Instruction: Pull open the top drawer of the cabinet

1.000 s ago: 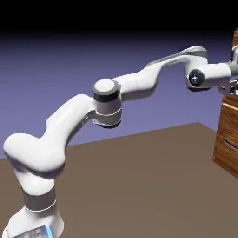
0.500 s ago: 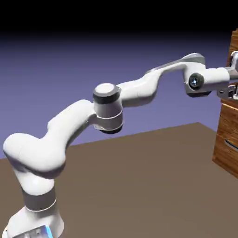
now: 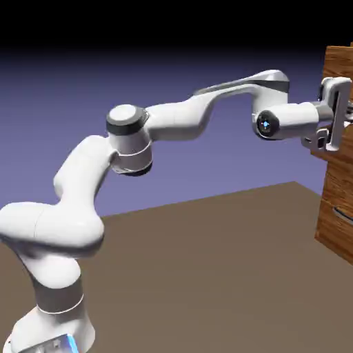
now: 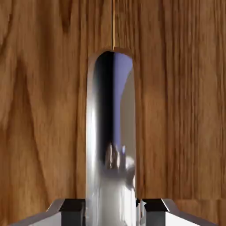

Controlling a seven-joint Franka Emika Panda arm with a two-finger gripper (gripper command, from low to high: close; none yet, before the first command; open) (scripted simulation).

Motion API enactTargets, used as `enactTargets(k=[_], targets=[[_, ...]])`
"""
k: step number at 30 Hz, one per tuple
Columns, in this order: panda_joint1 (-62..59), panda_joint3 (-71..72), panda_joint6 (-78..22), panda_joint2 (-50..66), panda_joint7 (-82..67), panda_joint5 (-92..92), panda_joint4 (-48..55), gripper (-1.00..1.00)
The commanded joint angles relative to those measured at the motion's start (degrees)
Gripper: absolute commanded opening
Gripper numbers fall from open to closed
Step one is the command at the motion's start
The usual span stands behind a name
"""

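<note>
The cabinet (image 3: pixel 338 207) stands at the exterior view's right edge, tall and reddish-brown. Its top drawer (image 3: pixel 339 63) juts out to the left past the fronts below it. A grey metal handle (image 3: pixel 336 89) is fixed to that drawer's front. My gripper (image 3: pixel 330 125) reaches in level from the left and is shut on this handle. In the hand view the shiny handle (image 4: pixel 112 145) fills the middle, upright against the wood front (image 4: pixel 44 110). My gripper (image 4: pixel 113 208) has it pinched, and one fingertip (image 4: pixel 73 208) shows pressed against the bar's left side.
Under the top drawer, a lower wood front carries a grey bar handle (image 3: pixel 343 214). The brown table (image 3: pixel 207 276) spreads out between the robot's base and the cabinet.
The jaws closed on the handle. The hand then drew back to the left, and the top drawer's front slid out of the cabinet with it. The elbow folded back and rose.
</note>
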Motion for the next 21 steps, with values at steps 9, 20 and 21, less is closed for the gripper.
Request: enactTargets(k=[9, 20, 21], targets=[[14.04, -6.79, -5.64, 2.65, -5.29, 0.48, -18.69, -1.0], [29.77, -16.62, -10.37, 2.71, -8.19, -1.38, -37.23, 1.0], [31.68, -17.93, -10.78, 2.51, -8.39, -1.8, -39.31, 1.0]])
